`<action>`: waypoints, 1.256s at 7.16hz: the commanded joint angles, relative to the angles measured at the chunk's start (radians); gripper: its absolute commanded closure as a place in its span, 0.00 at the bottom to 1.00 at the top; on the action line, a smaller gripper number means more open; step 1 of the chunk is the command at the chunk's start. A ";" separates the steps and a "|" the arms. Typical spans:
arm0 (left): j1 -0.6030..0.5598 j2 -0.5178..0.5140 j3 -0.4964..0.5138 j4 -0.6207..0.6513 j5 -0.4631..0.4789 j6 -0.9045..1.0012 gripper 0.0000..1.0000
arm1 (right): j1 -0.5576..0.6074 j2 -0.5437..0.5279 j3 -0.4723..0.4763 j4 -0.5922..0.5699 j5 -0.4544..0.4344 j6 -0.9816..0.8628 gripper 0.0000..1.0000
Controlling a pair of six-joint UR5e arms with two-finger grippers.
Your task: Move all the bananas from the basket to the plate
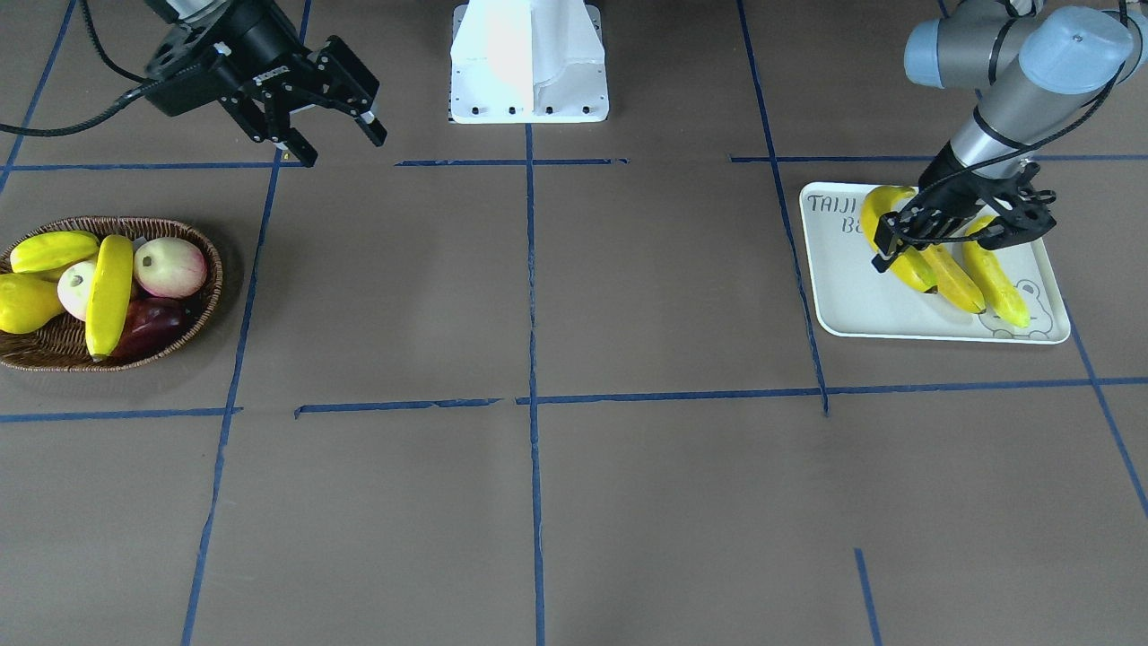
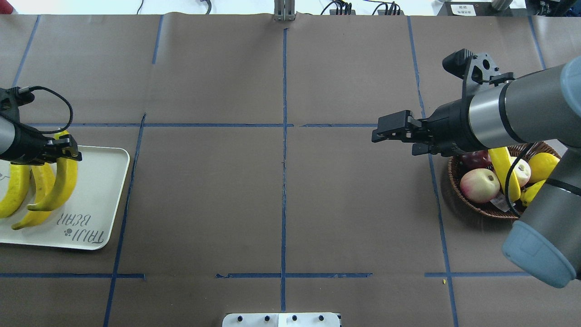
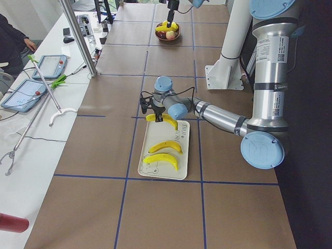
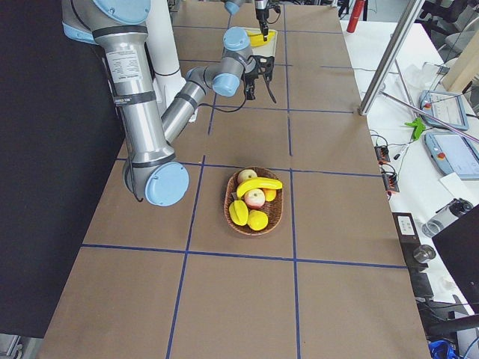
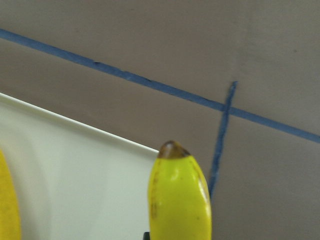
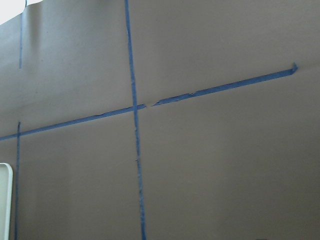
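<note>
Near end of surface [image 1: 628, 296] (robot's L side): plate [image 1: 852, 309] w/ three bananas [image 1: 952, 278] lined up side by side. Two lie free. The third, the held banana [image 2: 64, 181], is on the side twd table centre, dark tip poking past the plate rim. Left tool [image 1: 964, 231] is closed on its upper end; the wrist view shows the banana sitting right under the cam. Can't tell if it rests fully on the plate or hangs a touch above.

Far end: right tool [image 1: 341, 146] is open and empty, hanging over bare surface near the basket [image 1: 45, 345], not above it. The basket holds the last banana [image 1: 109, 292], lying on top of other fruit [image 1: 170, 267], nothing covering it.

Status est.: 2 placed, #3 at release stage, #4 untouched, approx. 3/4 through. To do: let go of #3, fetch #4.
</note>
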 commanded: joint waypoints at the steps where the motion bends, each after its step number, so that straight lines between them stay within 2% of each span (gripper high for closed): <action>1: 0.004 0.074 0.009 -0.001 0.051 0.067 0.95 | 0.037 -0.156 0.021 0.004 0.007 -0.165 0.00; 2: 0.006 0.074 0.019 -0.005 0.060 0.068 0.01 | 0.081 -0.219 0.020 0.008 0.032 -0.268 0.00; 3: 0.006 0.074 0.019 -0.005 0.101 0.068 0.00 | 0.138 -0.232 -0.009 -0.022 0.056 -0.350 0.00; 4: 0.006 0.074 0.024 -0.012 0.101 0.070 0.00 | 0.182 -0.232 -0.046 -0.059 0.064 -0.480 0.00; 6: 0.006 0.072 0.019 -0.025 0.089 0.067 0.00 | 0.256 -0.210 -0.091 -0.227 0.047 -0.792 0.00; 8: 0.006 0.071 0.022 -0.056 0.088 0.067 0.00 | 0.256 -0.210 -0.179 -0.225 0.032 -0.825 0.00; 9: 0.006 0.069 0.024 -0.061 0.088 0.067 0.00 | 0.249 -0.213 -0.207 -0.223 -0.014 -0.823 0.00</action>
